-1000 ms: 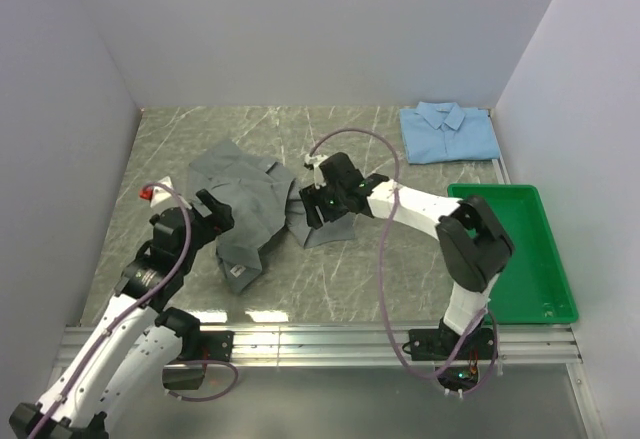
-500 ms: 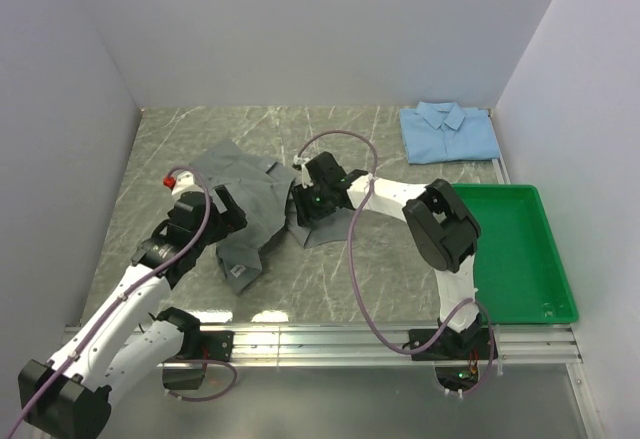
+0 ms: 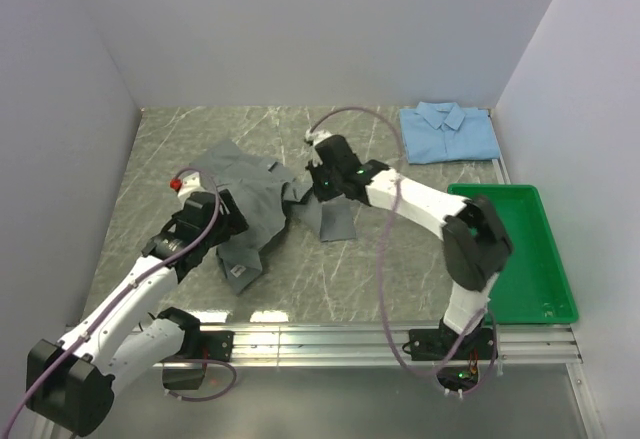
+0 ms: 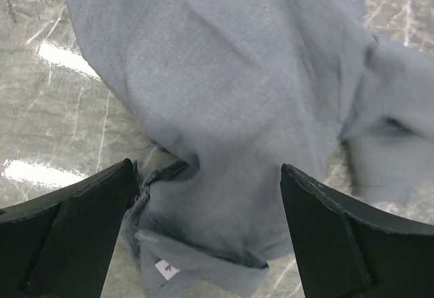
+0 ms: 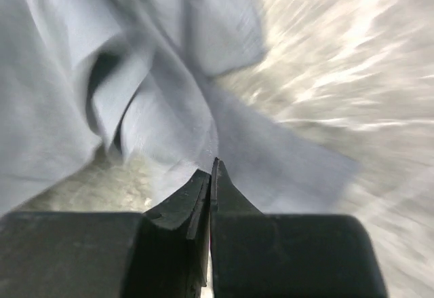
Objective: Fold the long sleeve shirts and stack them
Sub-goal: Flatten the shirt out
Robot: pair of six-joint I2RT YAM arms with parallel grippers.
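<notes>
While the left hand (image 4: 207, 176) gapes empty over the grey shirt (image 3: 250, 187), the right hand (image 5: 211, 170) pinches it.

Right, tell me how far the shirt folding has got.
Done: the plain light blue collared cloth shirt lies folded in the far right corner. In hand: the right gripper is shut on a flap of the crumpled plain grey collared shirt; the left gripper hangs open above it. Left: fold the grey one, stack both.

Free tabletop (image 3: 390, 271) between grey shirt (image 3: 250, 199), tray (image 3: 530, 259)
</notes>
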